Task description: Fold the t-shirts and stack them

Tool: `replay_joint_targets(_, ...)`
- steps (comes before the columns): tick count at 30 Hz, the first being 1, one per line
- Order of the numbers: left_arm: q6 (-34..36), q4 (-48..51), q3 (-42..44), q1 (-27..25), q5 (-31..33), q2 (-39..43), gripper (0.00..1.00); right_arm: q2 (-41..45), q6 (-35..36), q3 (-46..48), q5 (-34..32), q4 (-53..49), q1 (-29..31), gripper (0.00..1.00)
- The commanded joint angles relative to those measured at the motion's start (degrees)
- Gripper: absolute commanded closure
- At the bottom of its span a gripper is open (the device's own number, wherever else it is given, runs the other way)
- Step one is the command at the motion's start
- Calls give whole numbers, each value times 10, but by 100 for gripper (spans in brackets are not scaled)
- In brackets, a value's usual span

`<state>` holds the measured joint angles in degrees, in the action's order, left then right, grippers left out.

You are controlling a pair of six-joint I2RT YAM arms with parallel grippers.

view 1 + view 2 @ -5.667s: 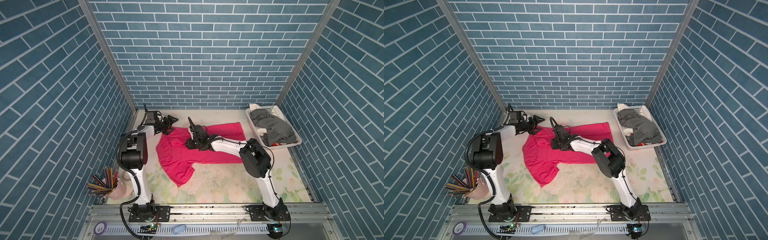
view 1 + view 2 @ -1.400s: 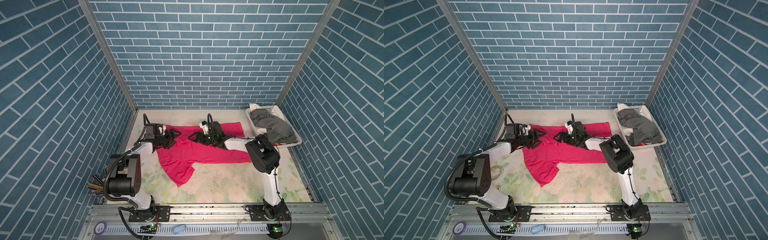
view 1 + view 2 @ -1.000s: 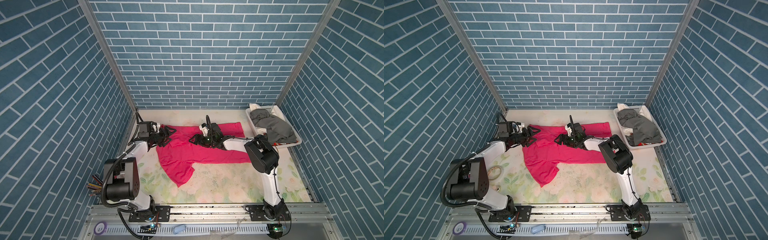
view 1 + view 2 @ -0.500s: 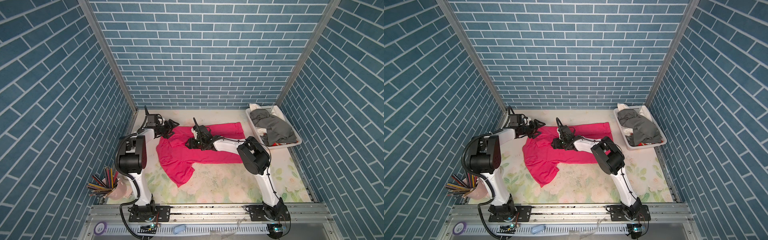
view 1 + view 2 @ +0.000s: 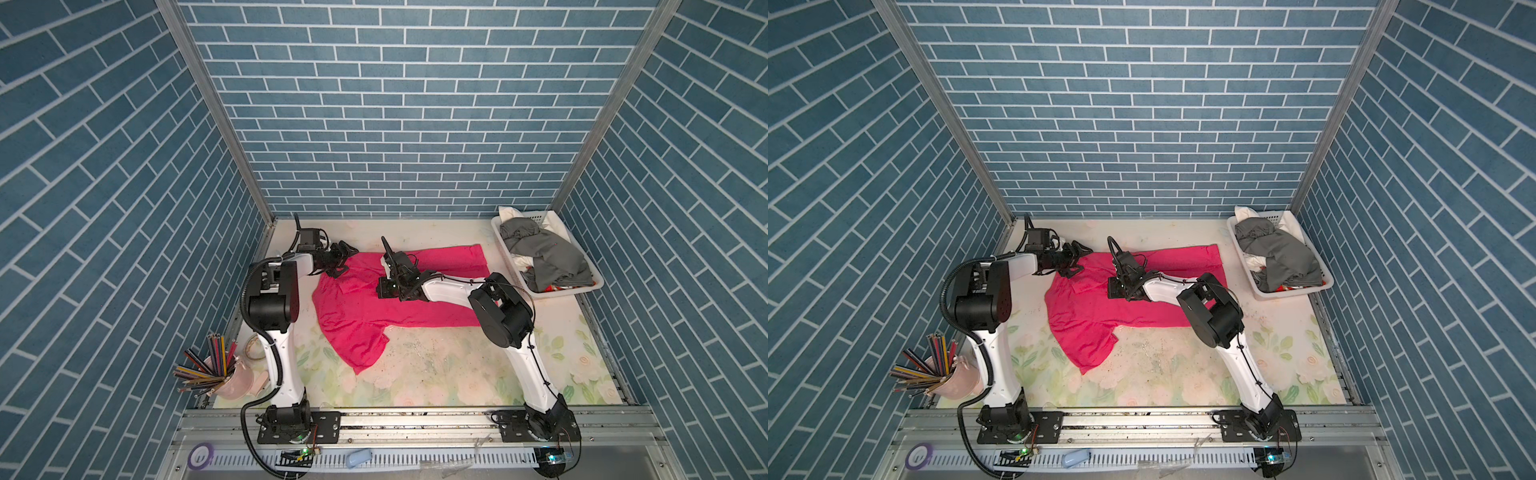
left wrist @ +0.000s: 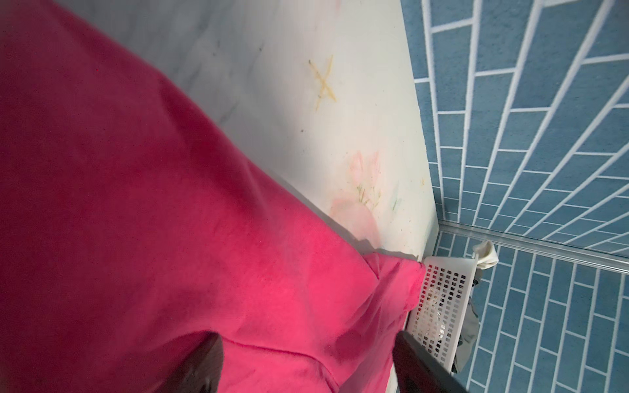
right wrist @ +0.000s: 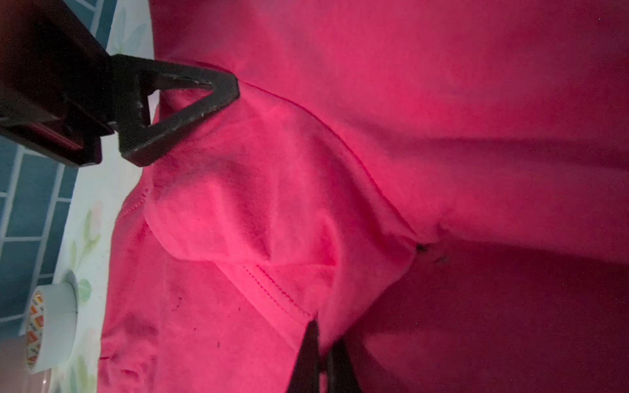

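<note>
The pink t-shirt lies rumpled on the floral desk. The right gripper is pinched closed on a fold by a stitched hem. The left gripper is spread wide at the shirt's far-left edge. A grey t-shirt sits in the white basket.

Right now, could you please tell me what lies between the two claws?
Only a rumpled stretch of the pink t-shirt, as the right wrist view shows.

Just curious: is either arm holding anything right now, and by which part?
Right gripper pinches the pink t-shirt at a stitched hem fold; left gripper open.
</note>
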<state>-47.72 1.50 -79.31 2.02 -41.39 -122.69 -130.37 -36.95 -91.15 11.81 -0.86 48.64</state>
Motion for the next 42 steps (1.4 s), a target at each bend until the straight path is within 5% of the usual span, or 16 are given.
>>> replay_joint_targets(1,21,31,-19,10,38,-43,19,48,15,12,8,-5,3,100)
replay_joint_targets(9,43,63,-75,13,52,-89,19,113,5,56,76,16,-18,100)
replay_joint_targets(18,84,118,-158,21,72,-134,19,105,8,74,92,1,-32,89)
replay_joint_targets(23,110,152,-214,18,80,-163,19,124,16,81,104,-9,-41,47)
replay_joint_targets(30,160,233,-304,12,120,-162,18,219,49,146,67,-33,-112,10)
replay_joint_targets(36,179,286,-326,-9,148,-106,14,225,82,163,65,-41,-245,4)
replay_joint_targets(42,122,200,-170,-26,83,-12,14,155,84,123,116,-1,-308,3)
